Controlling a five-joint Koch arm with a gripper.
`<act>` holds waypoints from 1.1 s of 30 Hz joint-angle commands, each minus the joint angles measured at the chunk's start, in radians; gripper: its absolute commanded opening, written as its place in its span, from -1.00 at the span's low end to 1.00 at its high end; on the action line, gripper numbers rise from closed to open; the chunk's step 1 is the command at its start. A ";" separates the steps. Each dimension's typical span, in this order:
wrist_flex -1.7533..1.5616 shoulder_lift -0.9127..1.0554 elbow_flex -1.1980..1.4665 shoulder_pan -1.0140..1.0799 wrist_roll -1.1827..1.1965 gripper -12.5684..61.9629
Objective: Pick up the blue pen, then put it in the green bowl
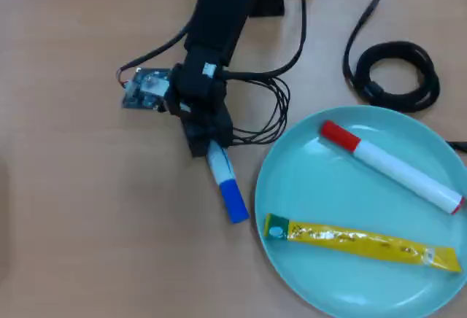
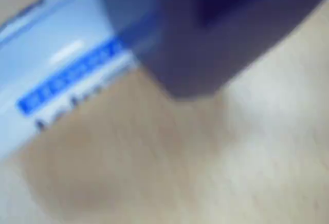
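Observation:
The blue pen [image 1: 225,181] is a white barrel with a blue cap pointing toward the lower right. It sticks out from under my gripper [image 1: 207,143], just left of the green bowl [image 1: 310,198]. In the overhead view the black jaws sit over the pen's upper end and look closed around it. In the blurred wrist view the pen's barrel with its blue label [image 2: 67,77] lies close at the upper left, and a dark finger [image 2: 205,39] lies against it. The bowl is a wide pale teal dish at the lower right.
A red-capped white marker [image 1: 394,166] and a yellow sachet tube [image 1: 365,243] lie in the bowl. A coiled black cable [image 1: 398,74] lies behind it. A small circuit board [image 1: 146,88] and loose wires [image 1: 273,110] hang beside the arm. The surface is a wooden tabletop.

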 commanded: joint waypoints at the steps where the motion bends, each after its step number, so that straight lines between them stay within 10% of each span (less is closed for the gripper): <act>1: 0.012 0.011 0.006 0.006 0.012 -0.85; 33: 0.250 0.356 -0.244 -0.048 0.227 -0.85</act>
